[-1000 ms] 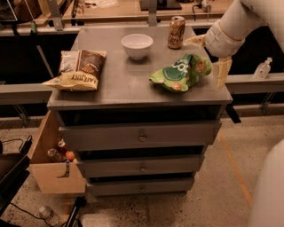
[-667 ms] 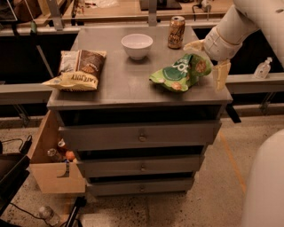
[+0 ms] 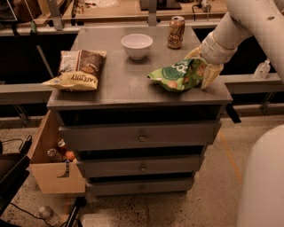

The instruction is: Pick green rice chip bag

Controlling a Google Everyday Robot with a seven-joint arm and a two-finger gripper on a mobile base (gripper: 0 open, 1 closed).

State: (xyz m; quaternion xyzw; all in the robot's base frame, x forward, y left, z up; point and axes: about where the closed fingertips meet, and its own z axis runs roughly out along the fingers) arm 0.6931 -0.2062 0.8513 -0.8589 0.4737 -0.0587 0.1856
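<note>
One hand [image 3: 202, 66], part-hidden, at green rice chip bag [image 3: 174, 76]

Looks like a robotics lab or workshop to me, not anybody's home. The main giveaway is the grey metal drawer cabinet [image 3: 142, 137] with a plain tabletop [image 3: 124, 88], the sort you'd keep tools in. Behind it there are long wooden benches [image 3: 111, 11] with metal uprights, and the gear on top is too dark to make out. The floor [image 3: 213, 195] is speckled hard stuff, proper shop style. A cardboard box [image 3: 49, 173] of odds and ends sits against the cabinet's left side. And of course there's a big white robot arm, its pincer [image 3: 202, 66] over the tabletop's right edge, at the green bag [image 3: 177, 75].
</note>
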